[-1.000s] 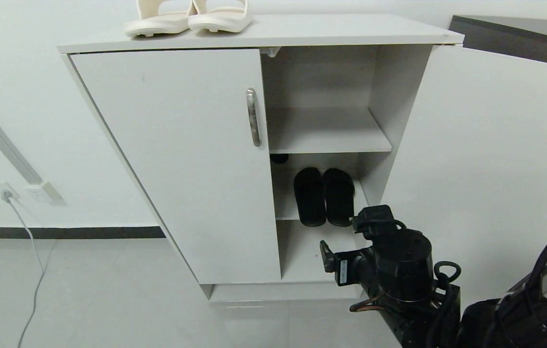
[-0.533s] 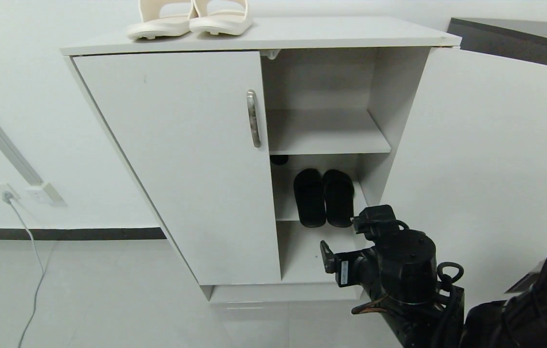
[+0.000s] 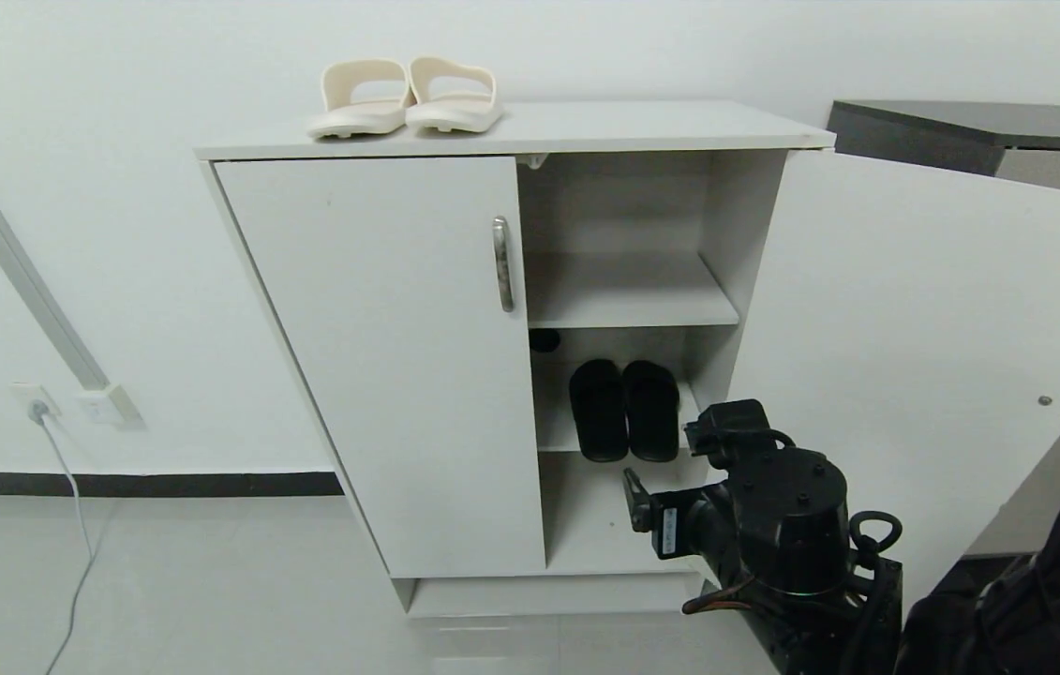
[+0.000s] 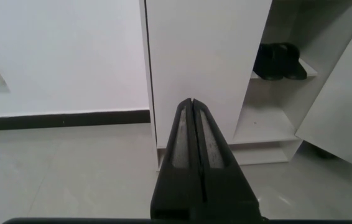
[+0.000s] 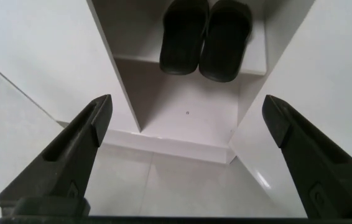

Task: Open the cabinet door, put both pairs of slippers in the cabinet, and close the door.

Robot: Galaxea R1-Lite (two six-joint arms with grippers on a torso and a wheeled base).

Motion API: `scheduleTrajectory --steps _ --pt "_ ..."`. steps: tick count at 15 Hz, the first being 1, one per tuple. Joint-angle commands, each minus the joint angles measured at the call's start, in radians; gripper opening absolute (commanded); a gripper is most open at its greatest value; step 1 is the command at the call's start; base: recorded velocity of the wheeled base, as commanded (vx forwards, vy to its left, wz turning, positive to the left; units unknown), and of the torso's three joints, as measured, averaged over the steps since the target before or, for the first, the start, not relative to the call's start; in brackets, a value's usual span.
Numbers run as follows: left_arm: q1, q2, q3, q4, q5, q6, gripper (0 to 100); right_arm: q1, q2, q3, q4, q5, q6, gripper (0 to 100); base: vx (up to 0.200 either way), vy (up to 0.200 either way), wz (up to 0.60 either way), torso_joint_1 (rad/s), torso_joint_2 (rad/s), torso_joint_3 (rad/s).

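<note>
Claws differed: the right gripper [image 5: 187, 106] gaped wide with nothing between its fingers, while the left gripper [image 4: 191, 109] had its fingers pressed together, also empty. Ahead of the right one and a little higher, the black slippers [image 5: 185, 34] lay side by side on the middle shelf of the cabinet [image 3: 661, 127]. The open door [image 3: 914, 356] stood just to its right. The cream slippers [image 3: 450, 112] sat on the cabinet's top, well above it and leftward.
</note>
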Motion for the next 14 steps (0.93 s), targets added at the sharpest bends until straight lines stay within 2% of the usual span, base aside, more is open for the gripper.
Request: scheduleTrajectory --steps 1,11,14 --pt "0.0 0.001 0.001 0.0 0.002 0.0 0 -0.001 0.002 0.0 0.0 -0.002 -0.001 100 0.0 0.0 0.0 0.007 0.01 0.217" --pt "0.0 0.001 0.0 0.0 0.0 0.001 0 -0.001 0.001 0.0 -0.002 -0.004 -0.003 100 0.0 0.0 0.0 0.001 0.0 0.026" --pt "0.0 0.001 0.001 0.0 0.0 0.001 0 -0.001 0.001 0.0 -0.003 -0.004 -0.001 100 0.0 0.2 0.0 0.001 0.0 0.006"
